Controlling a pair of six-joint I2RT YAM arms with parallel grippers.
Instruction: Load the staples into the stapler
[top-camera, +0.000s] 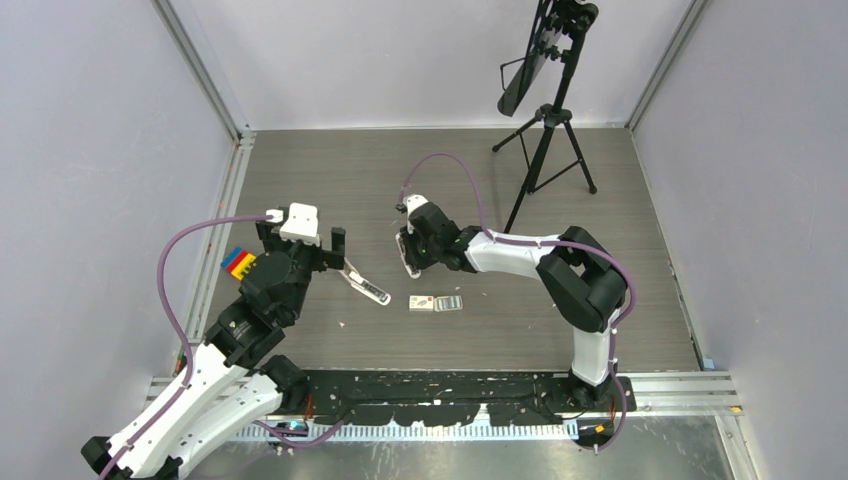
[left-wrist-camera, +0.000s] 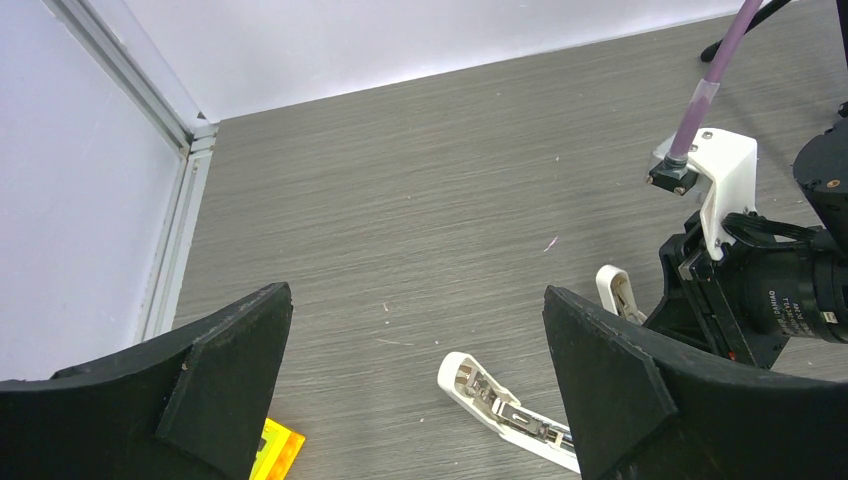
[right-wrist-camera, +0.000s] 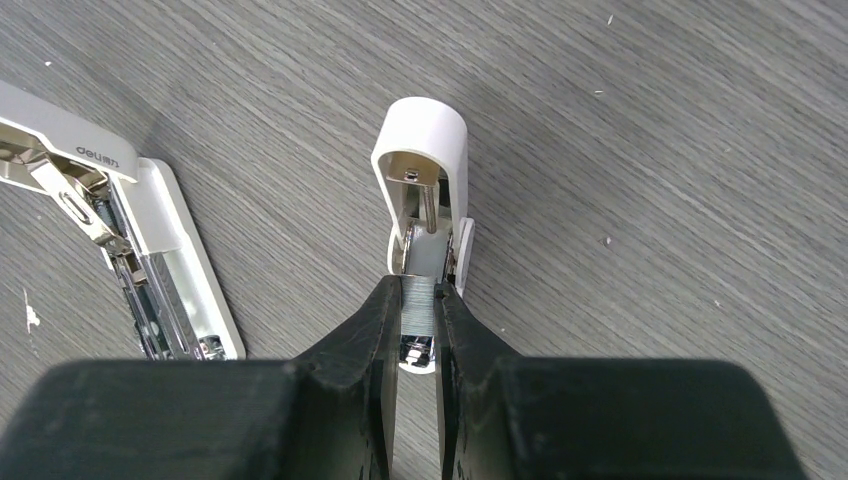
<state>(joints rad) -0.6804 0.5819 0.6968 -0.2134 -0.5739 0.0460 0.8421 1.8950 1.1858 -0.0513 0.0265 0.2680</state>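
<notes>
Stapler (left-wrist-camera: 505, 410) beside spread left end effector (left-wrist-camera: 415, 380), right end effector (right-wrist-camera: 418, 320) clamping strip of staples over shorter stapler (right-wrist-camera: 425, 140)

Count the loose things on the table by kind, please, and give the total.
Staplers: 2, the open stapler lying flat and the small stapler under the right gripper
Staple box: 1
Tray: 1
Coloured block: 1
Tripod: 1
Total: 6
</notes>
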